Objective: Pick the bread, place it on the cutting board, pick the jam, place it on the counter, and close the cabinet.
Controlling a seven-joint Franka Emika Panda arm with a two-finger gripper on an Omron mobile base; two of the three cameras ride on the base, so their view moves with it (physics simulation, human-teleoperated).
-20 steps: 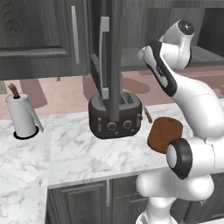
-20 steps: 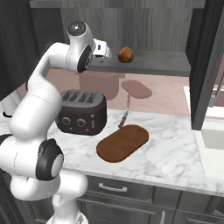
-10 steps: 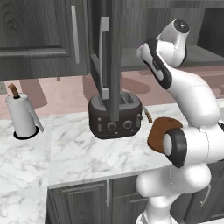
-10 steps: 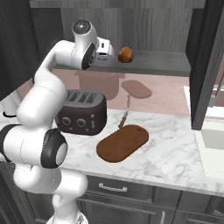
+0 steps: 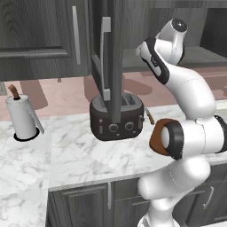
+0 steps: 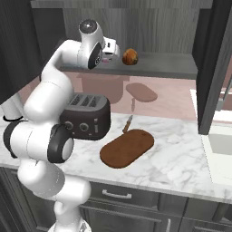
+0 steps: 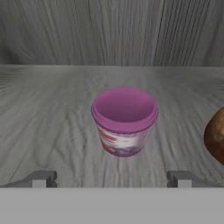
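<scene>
The jam (image 7: 124, 122), a small pink-purple jar, stands upright on the grey shelf of the open cabinet (image 6: 167, 68), straight ahead of my gripper (image 7: 111, 179). The gripper is open, its fingertips (image 7: 41, 178) wide apart and short of the jar, with nothing between them. To the jar's right on the same shelf lies the bread (image 6: 130, 56), cut off by the right edge in the hand view (image 7: 216, 135). My gripper (image 6: 110, 50) hovers at the shelf's left end. Below it, the reddish-brown cutting board (image 6: 128, 147) lies bare on the marble counter (image 6: 181, 154).
A dark toaster (image 6: 86, 118) stands on the counter left of the board, under the shelf. The cabinet's doors hang open on both sides (image 6: 215, 68) (image 5: 106, 57). A paper towel holder (image 5: 24, 117) stands at the far left. A sink edge (image 6: 222, 145) lies to the right.
The arm's elbow has swung up and closer to the cabinet, while the hand has moved forward toward the jam at the shelf's left end. The bread and the board have not moved.
</scene>
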